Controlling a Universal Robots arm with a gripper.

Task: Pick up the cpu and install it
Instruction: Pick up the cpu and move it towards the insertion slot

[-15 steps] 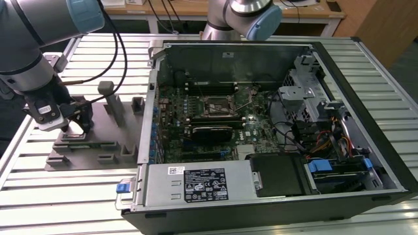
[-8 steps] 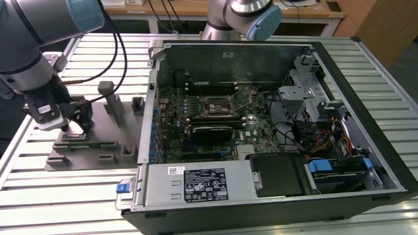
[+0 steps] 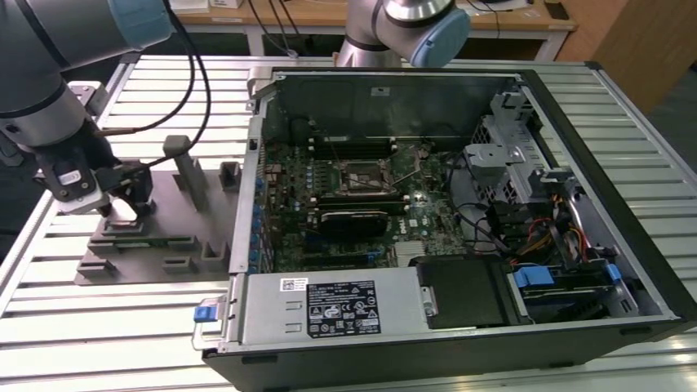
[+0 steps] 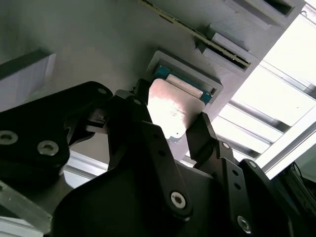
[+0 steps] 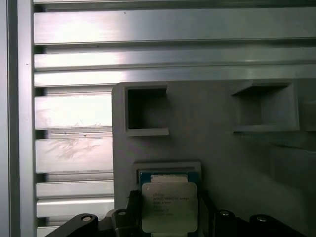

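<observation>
Set wide apart, the fingers (image 4: pixel 201 133): one black tip pressed to each of two opposite edges of the cpu (image 4: pixel 173 111) (image 5: pixel 169 207), with the gripper (image 4: pixel 170 121) closed on it and the pale metal top turned toward the camera in both wrist views. Held low over the grey holder block (image 5: pixel 207 128), just beside or just above the grey-rimmed pocket (image 5: pixel 168 174); touching that rim or clear of it, impossible to tell. Beyond the block, the slatted metal tabletop (image 3: pixel 65 327), and well apart toward the exterior view's right, the open computer case (image 3: pixel 381 102) with the motherboard (image 3: pixel 289 245) lying flat inside. Judged by the look: light, thin and quite stiff, so no sag in the grip, but smooth on top and apt to slip or tilt under a loose pinch; probably delicate underneath, on the contact side. Best taken exactly as here, by the bare edges, never across the faces. Underside hidden. Fingertip contact partly covered by the gripper's own black links. Any corner mark on the top too small to read, but the print clear enough for orientation. At the motherboard's middle, the socket (image 3: pixel 360 174) too small to judge, latch open or shut.
</observation>
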